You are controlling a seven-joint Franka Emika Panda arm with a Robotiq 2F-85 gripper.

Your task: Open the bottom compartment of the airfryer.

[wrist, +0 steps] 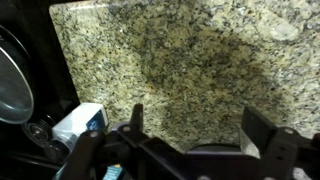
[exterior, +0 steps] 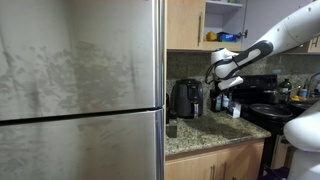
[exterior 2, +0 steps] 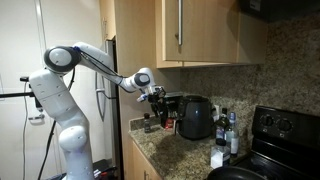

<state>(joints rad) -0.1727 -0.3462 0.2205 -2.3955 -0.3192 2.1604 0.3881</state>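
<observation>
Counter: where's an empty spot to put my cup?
The bare granite counter in front of the airfryer, out to the front edge, is free. It's crowded beside the stove, where the bottles stand.

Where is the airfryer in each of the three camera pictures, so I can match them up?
In an exterior view: the airfryer stands at centre on the counter, just right of the fridge.
In an exterior view: the airfryer stands right of centre on the counter.
Wrist view: not in it.
Shared landmark: the speckled counter, in all three views.
</observation>
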